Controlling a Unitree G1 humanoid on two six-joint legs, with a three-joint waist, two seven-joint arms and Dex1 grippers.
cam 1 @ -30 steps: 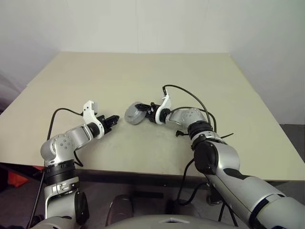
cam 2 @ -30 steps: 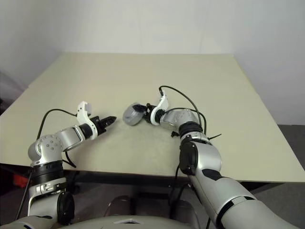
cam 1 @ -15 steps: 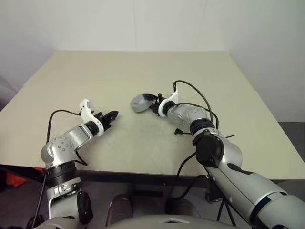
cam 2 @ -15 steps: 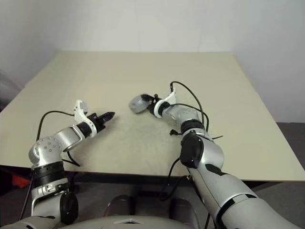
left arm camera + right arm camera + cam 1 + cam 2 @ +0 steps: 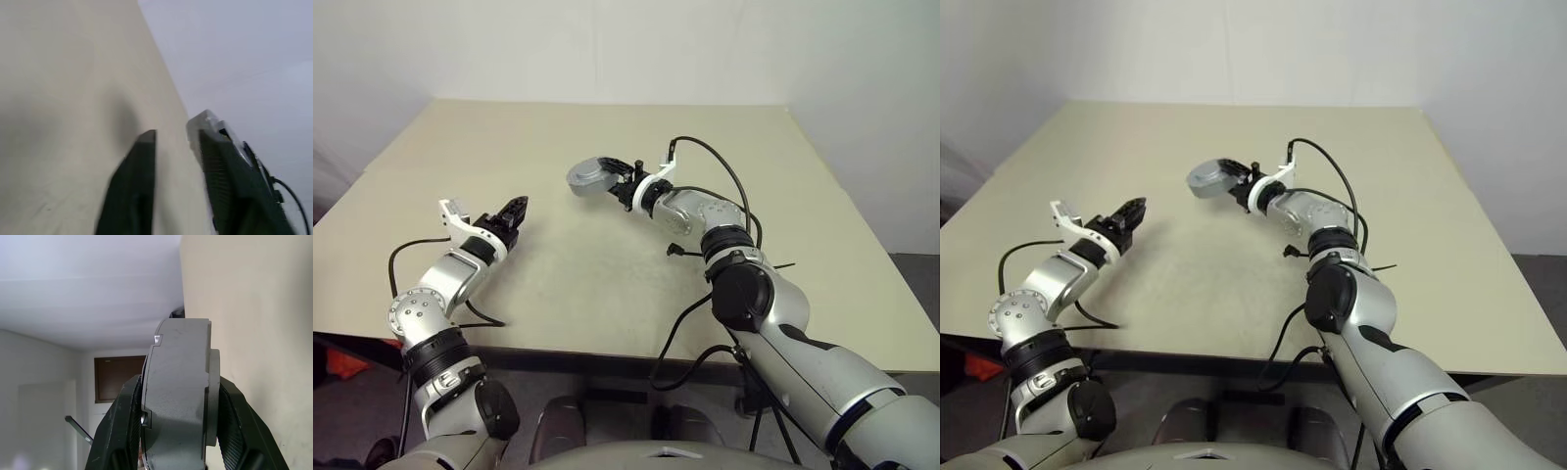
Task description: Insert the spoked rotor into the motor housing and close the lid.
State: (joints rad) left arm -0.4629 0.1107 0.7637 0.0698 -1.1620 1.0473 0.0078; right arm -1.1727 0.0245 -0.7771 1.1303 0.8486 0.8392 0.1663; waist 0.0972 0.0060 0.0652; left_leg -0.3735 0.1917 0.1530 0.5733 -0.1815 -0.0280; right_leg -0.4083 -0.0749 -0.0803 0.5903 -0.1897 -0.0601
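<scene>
My right gripper [image 5: 610, 182] is shut on the motor housing [image 5: 589, 176], a squat grey metal cylinder, and holds it above the middle of the beige table [image 5: 607, 294]. In the right wrist view the housing [image 5: 178, 396] stands edge-on between the two black fingers [image 5: 117, 431], with a small notch in its rim. I cannot tell the lid apart from the housing. The spoked rotor is out of view. My left gripper [image 5: 514, 209] hovers over the table's left part, well left of the housing. It is open and empty, with a clear gap at its tips [image 5: 173, 129].
A black cable [image 5: 705, 152] loops above the right wrist and another trails from the left arm [image 5: 411, 250]. The table's front edge [image 5: 607, 357] lies near me. A pale wall [image 5: 626, 49] rises behind its far edge.
The right gripper has lifted the housing higher and farther from me. The left gripper has opened from shut, turned to point more away from me, and moved up and to the left.
</scene>
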